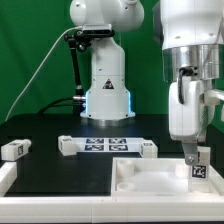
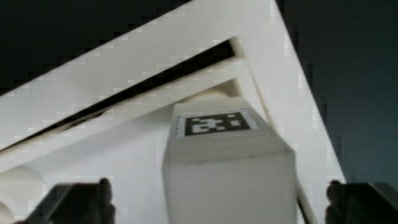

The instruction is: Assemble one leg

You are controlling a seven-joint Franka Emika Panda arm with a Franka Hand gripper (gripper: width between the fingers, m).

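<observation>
A short white leg (image 1: 199,172) with a black-and-white tag stands upright at a recessed corner of the large white panel (image 1: 140,182), at the exterior view's right. My gripper (image 1: 197,163) hangs straight over it with a finger on each side. In the wrist view the leg (image 2: 231,165) shows its tag, and the panel (image 2: 80,140) lies under it. The dark fingertips (image 2: 80,202) stand apart from the leg, with a gap on both sides. The gripper (image 2: 222,208) is open around the leg without gripping it.
Three more small white blocks lie on the black table: one (image 1: 12,149) at the exterior view's far left, one (image 1: 67,145) left of the marker board (image 1: 105,144), one (image 1: 147,149) right of it. The robot base (image 1: 106,90) stands behind.
</observation>
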